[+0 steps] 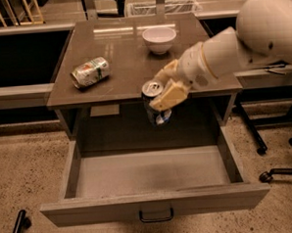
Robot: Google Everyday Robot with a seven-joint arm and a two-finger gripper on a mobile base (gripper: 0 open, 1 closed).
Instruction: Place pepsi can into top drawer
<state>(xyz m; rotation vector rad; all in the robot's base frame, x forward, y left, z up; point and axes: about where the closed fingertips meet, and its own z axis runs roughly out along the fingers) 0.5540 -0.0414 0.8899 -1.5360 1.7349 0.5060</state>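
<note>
My gripper (163,95) is shut on the pepsi can (155,109), a dark blue can with a silver top. It holds the can upright in the air, just past the front edge of the brown tabletop (128,60) and above the back part of the open top drawer (151,174). The drawer is pulled far out. Its pale grey floor is bare and its dark handle (156,217) faces me. The white arm reaches in from the right.
A pale silver-green can (89,72) lies on its side on the left of the tabletop. A white bowl (159,39) stands at the back. Chair legs and casters (279,173) are at the right on the speckled floor.
</note>
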